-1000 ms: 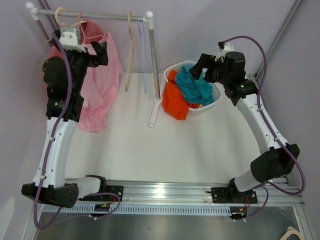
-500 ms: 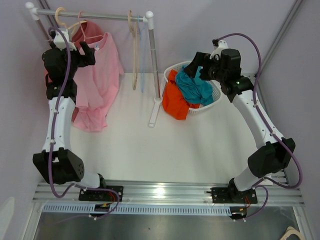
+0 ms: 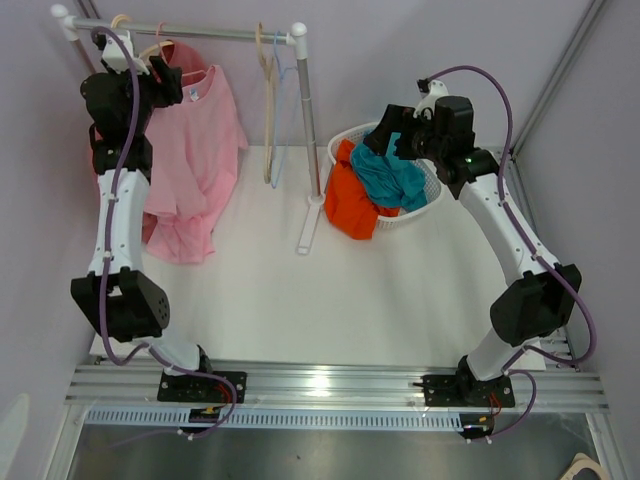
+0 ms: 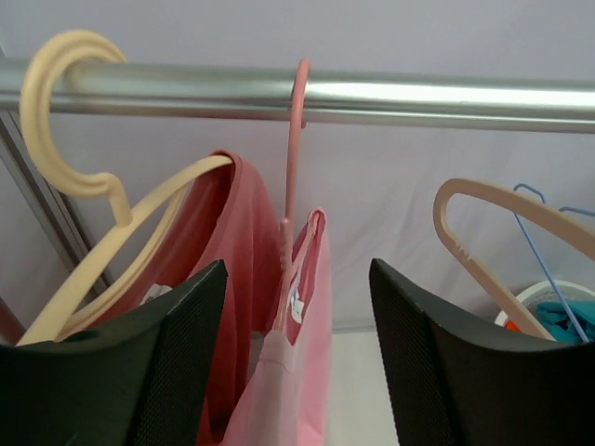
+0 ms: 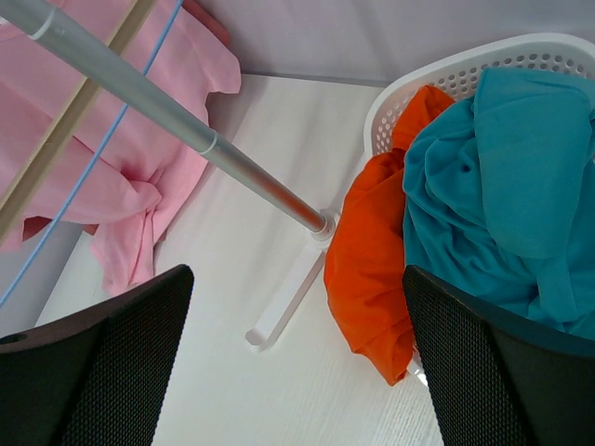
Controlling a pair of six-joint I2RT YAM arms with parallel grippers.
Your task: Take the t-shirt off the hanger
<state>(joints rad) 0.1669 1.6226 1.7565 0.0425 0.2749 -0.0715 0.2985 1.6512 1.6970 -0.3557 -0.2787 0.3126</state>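
The pink t-shirt hangs on a thin pink plastic hanger. The hanger's hook sits over the shiny silver metal rail at the back left of the white tabletop. The shirt droops down low toward the tabletop.

The left tool is up high, close under the rail. Its two black fingers stand apart, one on each side of the pink hanger's neck and the shirt's collar. There is a gap on both sides, so the tool has hold of nothing.

Just left of the pink hanger, a cream plastic hanger hooks over the same rail with a red shirt on it. To the right hang a bare tan hanger and a thin blue wire hanger.

The right tool hangs in the air over the near edge of a white plastic basket, well apart from the pink t-shirt. Its fingers are spread very wide and hold nothing. A teal cloth lies piled in the basket. An orange cloth spills over the basket's rim and down to the tabletop, next to the foot of the rail's stand.
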